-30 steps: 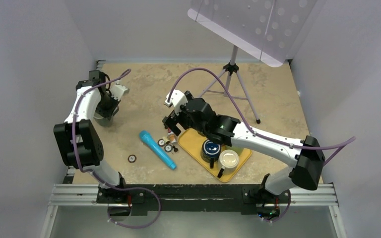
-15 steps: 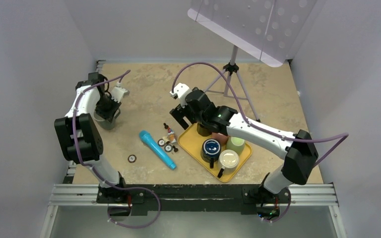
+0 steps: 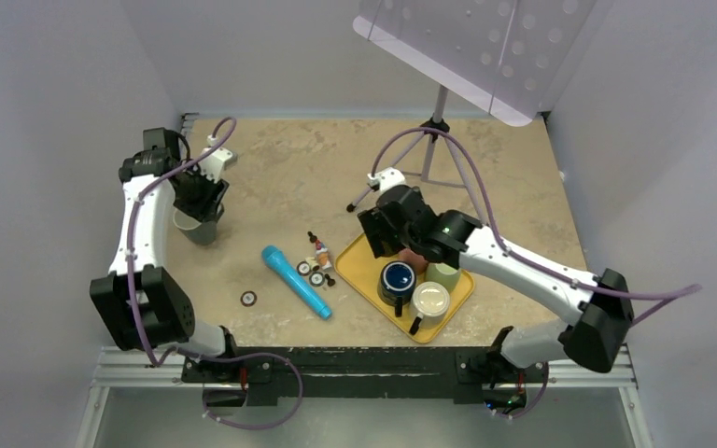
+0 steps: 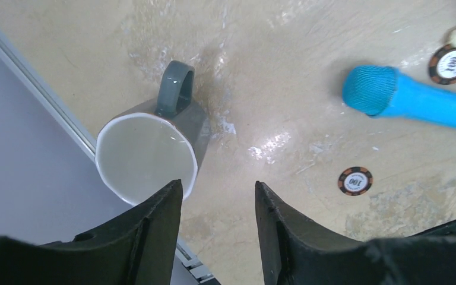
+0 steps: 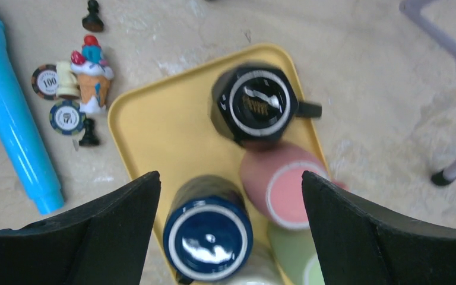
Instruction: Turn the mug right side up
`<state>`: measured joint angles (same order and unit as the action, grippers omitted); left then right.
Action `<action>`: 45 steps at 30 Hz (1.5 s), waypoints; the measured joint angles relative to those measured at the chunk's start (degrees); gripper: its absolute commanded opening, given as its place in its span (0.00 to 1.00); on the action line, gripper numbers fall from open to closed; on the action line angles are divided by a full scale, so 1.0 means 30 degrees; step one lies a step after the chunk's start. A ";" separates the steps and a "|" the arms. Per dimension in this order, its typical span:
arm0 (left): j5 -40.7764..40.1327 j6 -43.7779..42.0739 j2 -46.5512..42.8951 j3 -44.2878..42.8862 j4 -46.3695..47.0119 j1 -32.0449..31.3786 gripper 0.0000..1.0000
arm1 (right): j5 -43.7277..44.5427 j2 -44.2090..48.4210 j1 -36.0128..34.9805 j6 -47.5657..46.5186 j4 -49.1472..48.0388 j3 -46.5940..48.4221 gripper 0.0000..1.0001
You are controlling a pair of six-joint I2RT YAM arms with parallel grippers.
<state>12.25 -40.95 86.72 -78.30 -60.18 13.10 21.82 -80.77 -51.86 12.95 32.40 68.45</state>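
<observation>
A grey mug (image 4: 154, 142) with a white inside stands upright, mouth up, near the table's left edge; it also shows in the top view (image 3: 198, 227). My left gripper (image 4: 218, 185) is open and empty just above it, its left finger over the rim, the right finger over bare table. My right gripper (image 5: 230, 178) is open and empty above a yellow tray (image 5: 160, 136). On the tray stand a black mug (image 5: 255, 107), a dark blue mug (image 5: 208, 234) and a pink cup (image 5: 285, 190), all bottom up.
A blue microphone (image 3: 296, 281) lies mid-table beside poker chips and small figures (image 3: 318, 263). One chip (image 3: 248, 299) lies apart. A tripod (image 3: 434, 140) with a white panel stands at the back. A cream mug (image 3: 429, 301) and a green cup (image 3: 444, 273) are also on the tray.
My left gripper has drawn back and up from the grey mug, which stays upright. My right arm has swung right, from over the small figures to above the tray.
</observation>
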 measured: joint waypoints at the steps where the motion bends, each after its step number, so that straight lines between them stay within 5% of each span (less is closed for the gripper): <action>1: 0.0255 0.0044 -0.0532 0.0000 -0.0102 -0.0007 0.53 | 0.0029 0.0583 -0.0007 0.0568 0.0357 -0.0357 0.86; 8: 0.2404 0.0831 -0.3730 0.0131 -0.0838 -0.0503 0.53 | 0.0058 0.3978 -0.1239 0.5486 0.3293 -0.2922 0.63; 19: 0.3789 0.1290 -0.4634 0.0444 -0.1683 -0.1472 0.53 | -0.0729 0.2025 -0.4634 1.0637 0.4809 -0.5100 0.43; 29: 0.4262 0.1282 -0.4685 0.0481 -0.1851 -0.1472 0.53 | -0.0029 0.0393 -0.4750 1.2203 0.2288 -0.6645 0.29; 36: 0.4575 0.1268 -0.5144 0.0758 -0.2266 -0.1472 0.53 | 0.1071 -0.0721 -0.4801 1.2859 0.0576 -0.7359 0.00; 45: 0.5748 0.1202 -0.6448 0.1319 -0.3002 -0.1472 0.53 | 0.1821 -0.0729 -0.4823 1.2327 -0.0284 -0.7526 0.00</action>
<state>29.50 -37.34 67.37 -74.35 -69.19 8.69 27.29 -82.96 -66.32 49.93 31.55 45.87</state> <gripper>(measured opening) 0.533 0.187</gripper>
